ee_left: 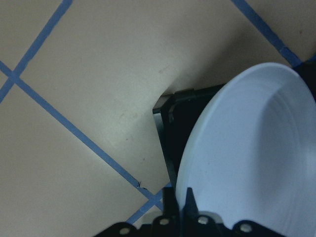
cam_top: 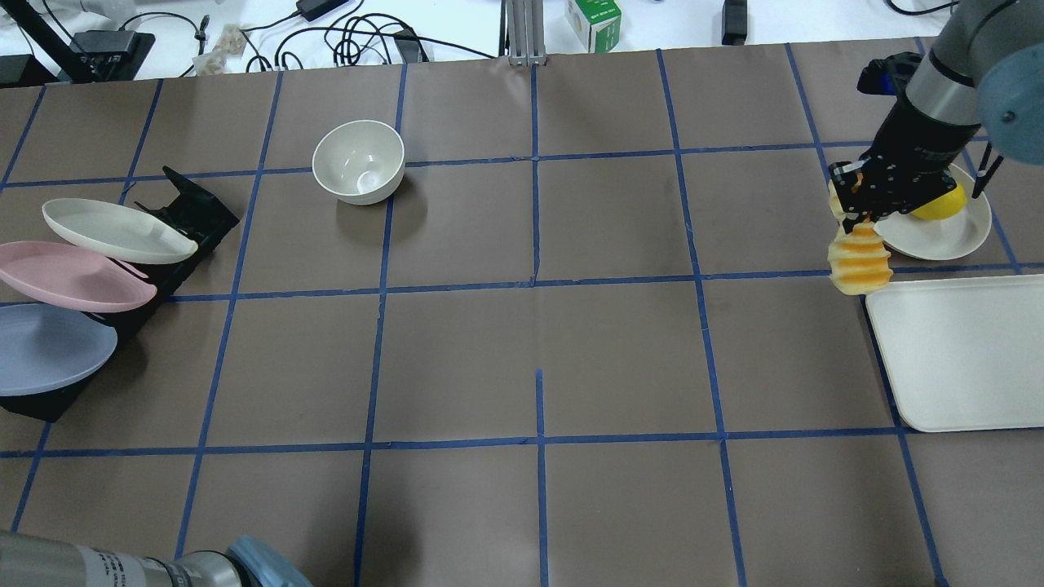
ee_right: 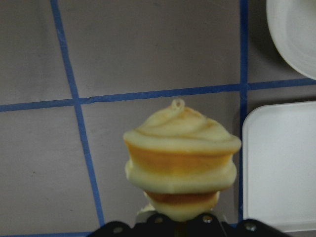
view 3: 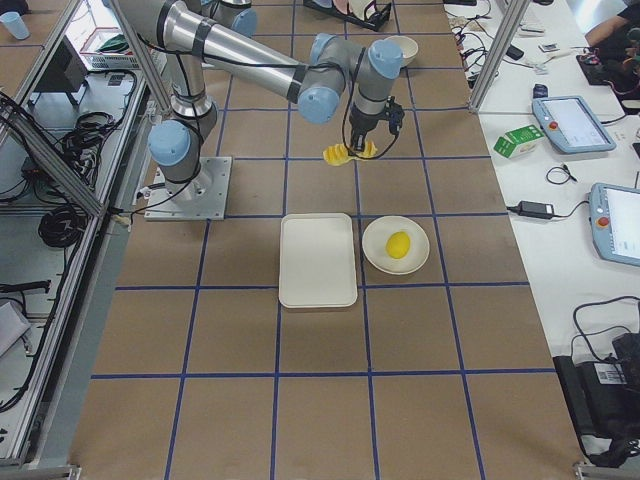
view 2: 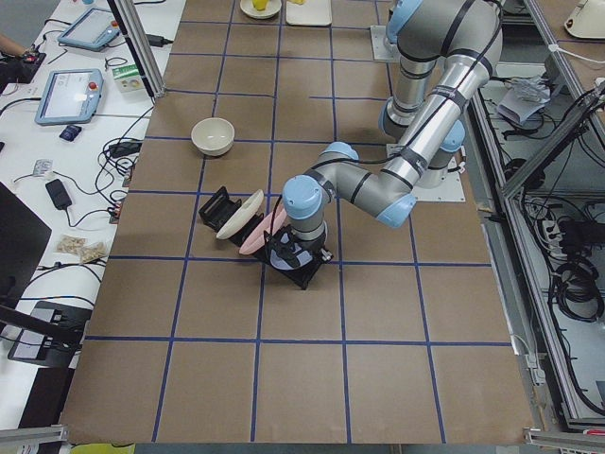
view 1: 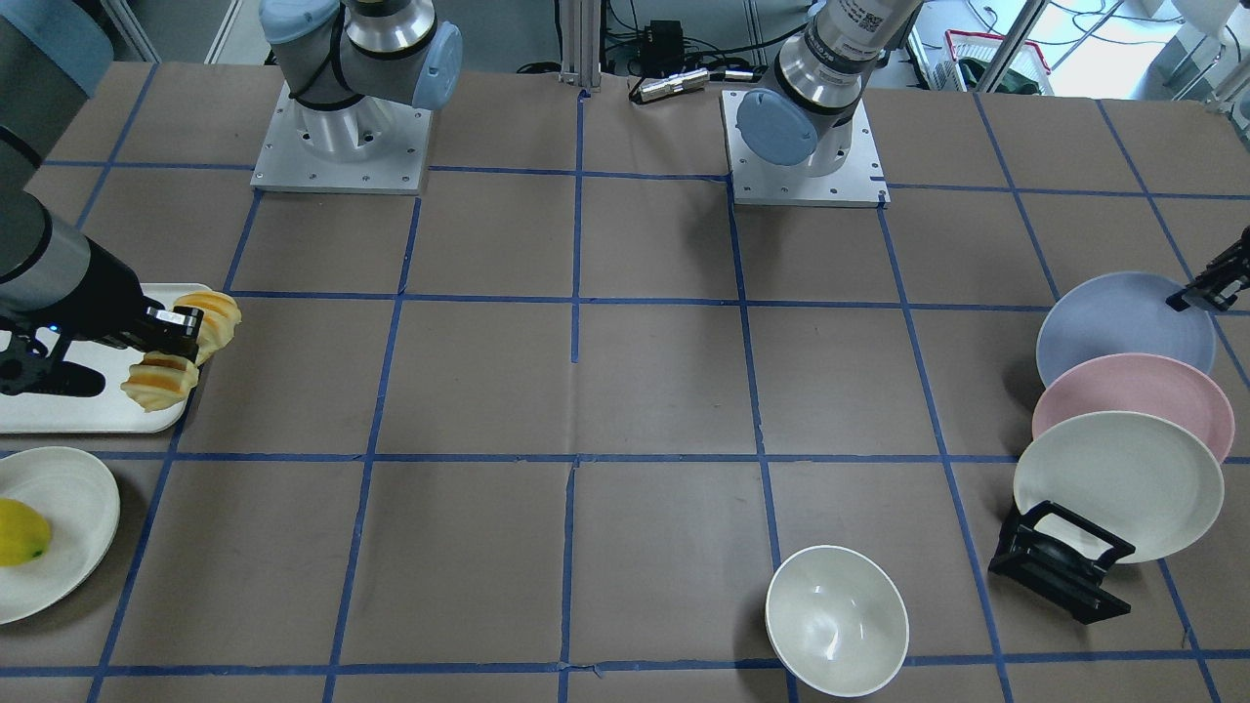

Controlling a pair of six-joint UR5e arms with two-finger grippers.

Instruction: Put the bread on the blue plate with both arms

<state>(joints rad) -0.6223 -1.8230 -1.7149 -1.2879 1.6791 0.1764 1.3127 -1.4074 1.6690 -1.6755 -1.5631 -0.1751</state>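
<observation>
The task is early on, with neither half finished. The right end effector [view 1: 186, 332] is clamped across the middle of the bread [view 1: 161, 383]. It holds the loaf clear of the tabletop [cam_top: 538, 342], just past the edge of the white tray [cam_top: 962, 350]. In the right wrist view the bread [ee_right: 182, 163] hangs free, with the brown surface and blue tape lines below it. So the pick-up looks done, judging from how the loaf sits in the grip.

The blue plate [view 1: 1123, 327] is at the opposite end of the tabletop, well apart from the bread. It leans in the black rack [view 1: 1060, 561], at the back of the row behind the pink plate [view 1: 1138, 391] and the cream plate [view 1: 1113, 478]. The left end effector [view 1: 1206, 290] is at the plate's rim. In the left wrist view its fingertips [ee_left: 190, 210] sit right at the edge of the plate [ee_left: 247, 158]. The fingers are closed on the rim.

What seems left is most of the job. The blue plate has to come out of the rack and lie flat somewhere both arms can reach. Then the bread has to cross the tabletop and be released on it.
</observation>
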